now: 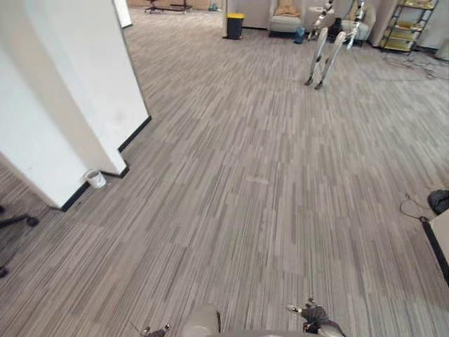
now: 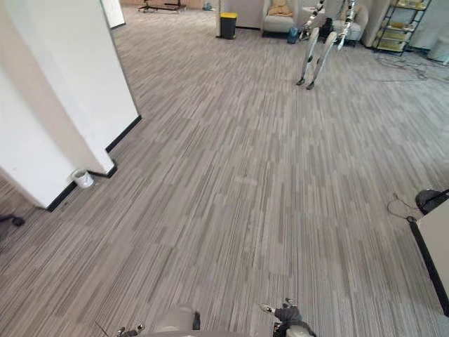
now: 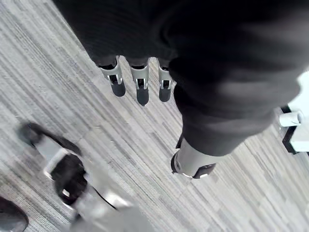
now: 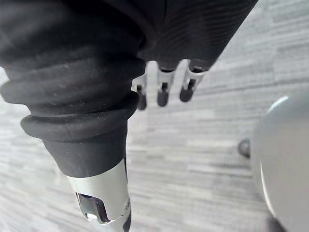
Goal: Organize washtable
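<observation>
From where the robot stood, the head views took in a wide stretch of grey striped carpet (image 1: 252,182) with a white wall corner (image 1: 70,91) on its left and a small white cup (image 1: 95,178) at the foot of it. Far back were a black bin with a yellow lid (image 1: 235,24), a beige armchair (image 1: 285,17), the silver legs of another robot (image 1: 324,53) and a wire shelf rack (image 1: 405,24). A pale slab with a dark edge (image 1: 440,242) poked in at the far right; it might have been the washtable's corner, though I couldn't tell.

The wrist views gave the fingers plainly. The left hand (image 3: 193,96) hung over the carpet, its fingers (image 3: 140,89) straight and side by side, thumb (image 3: 193,164) apart, nothing in them; the cup showed there too, against the dark skirting. The right hand (image 4: 183,29) hung likewise, fingers (image 4: 163,94) loose and empty.
</observation>
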{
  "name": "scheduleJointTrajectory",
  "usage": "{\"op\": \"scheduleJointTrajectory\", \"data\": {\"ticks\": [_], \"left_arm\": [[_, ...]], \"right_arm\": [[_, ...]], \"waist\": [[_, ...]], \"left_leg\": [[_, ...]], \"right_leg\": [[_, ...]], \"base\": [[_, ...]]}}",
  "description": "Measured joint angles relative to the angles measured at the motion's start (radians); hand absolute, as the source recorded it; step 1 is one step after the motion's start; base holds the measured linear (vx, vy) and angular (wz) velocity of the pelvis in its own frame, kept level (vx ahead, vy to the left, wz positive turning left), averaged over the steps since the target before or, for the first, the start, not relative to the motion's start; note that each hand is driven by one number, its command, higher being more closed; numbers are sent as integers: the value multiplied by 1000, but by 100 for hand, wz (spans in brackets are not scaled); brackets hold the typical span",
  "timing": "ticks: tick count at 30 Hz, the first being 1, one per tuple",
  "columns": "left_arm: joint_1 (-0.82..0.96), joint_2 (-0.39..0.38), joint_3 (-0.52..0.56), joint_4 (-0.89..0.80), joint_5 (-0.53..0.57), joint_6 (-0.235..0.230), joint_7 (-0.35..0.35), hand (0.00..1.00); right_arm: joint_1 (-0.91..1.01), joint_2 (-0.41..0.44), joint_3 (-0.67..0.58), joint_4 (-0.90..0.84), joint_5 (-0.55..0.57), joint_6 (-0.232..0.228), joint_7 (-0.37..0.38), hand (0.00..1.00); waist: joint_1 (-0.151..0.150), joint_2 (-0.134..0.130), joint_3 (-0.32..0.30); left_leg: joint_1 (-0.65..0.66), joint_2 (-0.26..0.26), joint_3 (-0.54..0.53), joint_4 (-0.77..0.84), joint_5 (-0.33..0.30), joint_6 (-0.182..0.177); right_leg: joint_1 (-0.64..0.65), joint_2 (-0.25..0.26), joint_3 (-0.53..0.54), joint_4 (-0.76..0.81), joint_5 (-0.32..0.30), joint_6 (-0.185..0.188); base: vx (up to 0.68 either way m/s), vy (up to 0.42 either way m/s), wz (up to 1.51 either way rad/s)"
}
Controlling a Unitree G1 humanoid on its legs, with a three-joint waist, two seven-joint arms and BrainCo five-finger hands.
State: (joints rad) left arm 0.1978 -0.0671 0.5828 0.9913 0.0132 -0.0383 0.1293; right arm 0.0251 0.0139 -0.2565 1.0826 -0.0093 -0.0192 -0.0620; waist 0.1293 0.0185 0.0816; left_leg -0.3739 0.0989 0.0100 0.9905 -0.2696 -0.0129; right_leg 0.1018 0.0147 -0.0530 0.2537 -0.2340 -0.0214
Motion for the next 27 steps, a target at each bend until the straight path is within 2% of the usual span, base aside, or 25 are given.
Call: {"op": "scheduleJointTrajectory", "data": {"ticks": [2,3,4,5,6,8,9,10,11,12,13,14,15,17,19,20,21,22,23,24,25,26,27], "left_arm": [[53,-12,0,2,-2,0,0,0],[68,-15,0,7,-3,1,1,0],[75,-13,9,19,-5,3,1,0],[78,4,19,20,-5,0,2,0],[71,14,21,20,-5,-4,3,0],[45,21,35,19,-1,-9,4,0],[35,24,36,22,1,-7,4,0],[33,29,35,22,1,-7,2,0],[14,38,33,25,0,-7,2,0],[12,40,17,21,0,-7,3,0],[10,39,12,18,0,-7,3,0],[-5,39,8,11,0,-7,3,0],[-25,39,7,9,0,-2,3,0],[-55,32,5,-1,0,-3,3,0],[-69,31,4,-1,3,-3,4,0],[-73,29,4,0,3,-3,3,0],[-73,26,7,3,3,-4,4,0],[-72,24,16,6,4,-4,4,0],[-66,20,35,13,5,-4,5,0],[-64,17,46,18,6,-4,6,0],[-63,12,50,21,7,-3,6,0],[-70,14,44,31,10,-3,5,0],[-76,10,42,40,17,-2,5,0]], "right_arm": [[-5,25,1,-2,0,-3,1,0],[-1,30,1,-3,0,-3,1,0],[11,37,-1,-4,0,-5,0,0],[19,52,-19,-1,0,-5,0,0],[18,61,-25,-1,0,-7,3,0],[21,64,-84,-3,0,-6,8,0],[32,66,-135,-10,2,-4,8,0],[33,64,-157,-11,1,-5,9,0],[38,55,-189,-24,3,-8,10,0],[45,49,-198,-29,3,-12,14,0],[48,44,-199,-29,3,-14,17,0],[49,36,-198,-32,1,-14,22,0],[60,36,-198,-50,0,-14,22,0],[95,37,-203,-78,14,-15,24,0],[100,48,-210,-111,20,-17,20,0],[100,47,-202,-117,22,-18,19,0],[98,44,-191,-117,31,-18,18,0],[96,42,-189,-116,39,-19,18,0],[93,39,-185,-111,41,-18,18,0],[92,36,-178,-110,43,-18,18,0],[90,29,-163,-111,44,-18,18,0],[89,23,-132,-109,46,-17,15,0],[85,14,-122,-107,46,-16,17,0]], "waist": [[9,1,3],[16,-1,3],[26,-14,-7],[25,-40,-18],[24,-71,-31],[33,-81,-29],[25,-85,-25],[21,-87,-18],[14,-85,3],[9,-76,8],[6,-76,9],[-3,-73,7],[-11,-72,7],[-18,-72,7],[-39,-73,9],[-47,-69,10],[-52,-66,10],[-56,-65,11],[-57,-62,10],[-58,-60,9],[-61,-54,9],[-63,-47,4],[-59,-32,2]], "left_leg": [[-73,-14,-57,-351,21,-21],[-80,-8,-81,-456,71,-52],[-82,-14,-55,-451,151,-63],[-95,-50,-16,-406,146,-20],[-103,-58,4,-383,116,-11],[-85,-91,34,-321,36,48],[-30,-124,50,-323,-4,76],[8,-142,58,-331,-19,96],[117,-174,69,-354,-53,121],[181,-190,66,-376,-63,128],[221,-196,65,-396,-66,132],[301,-198,45,-451,-72,141],[364,-196,15,-513,-76,148],[426,-188,-26,-564,-81,139],[485,-180,-67,-599,-99,126],[522,-170,-91,-610,-123,122],[550,-157,-115,-610,-155,116],[566,-148,-124,-614,-169,115],[614,-129,-135,-646,-187,101],[638,-117,-142,-668,-195,90],[687,-87,-155,-702,-207,68],[698,-61,-187,-682,-213,52],[697,-46,-199,-658,-210,46]], "right_leg": [[56,-45,59,-5,-93,47],[77,-67,82,-4,-126,71],[100,-97,97,-9,-151,80],[107,-138,107,-10,-149,82],[102,-156,110,5,-136,91],[66,-195,119,138,-70,116],[10,-218,146,318,-6,139],[-28,-227,162,438,50,138],[-117,-233,174,759,162,164],[-163,-239,139,893,175,167],[-188,-239,112,953,173,159],[-248,-217,50,1014,158,138],[-318,-179,0,1015,118,106],[-415,-136,-64,933,66,102],[-462,-129,-130,768,44,86],[-478,-125,-155,625,44,78],[-490,-121,-165,468,50,73],[-491,-120,-167,394,54,66],[-490,-113,-166,271,77,33],[-490,-104,-170,227,91,20],[-488,-97,-185,196,137,-8],[-490,-96,-208,228,231,-16],[-496,-86,-215,272,206,-9]], "base": [[641,328,-101],[618,380,-88],[777,460,-59],[666,356,-34],[786,400,-22],[567,328,-18],[478,319,-4],[652,394,17],[513,280,25],[582,285,30],[351,158,24],[490,167,29],[379,96,30],[436,33,52],[443,-19,65],[435,-41,63],[448,-50,60],[497,-83,49],[442,-96,31],[610,-161,34],[676,-200,41],[699,-220,34],[883,-308,14]]}}
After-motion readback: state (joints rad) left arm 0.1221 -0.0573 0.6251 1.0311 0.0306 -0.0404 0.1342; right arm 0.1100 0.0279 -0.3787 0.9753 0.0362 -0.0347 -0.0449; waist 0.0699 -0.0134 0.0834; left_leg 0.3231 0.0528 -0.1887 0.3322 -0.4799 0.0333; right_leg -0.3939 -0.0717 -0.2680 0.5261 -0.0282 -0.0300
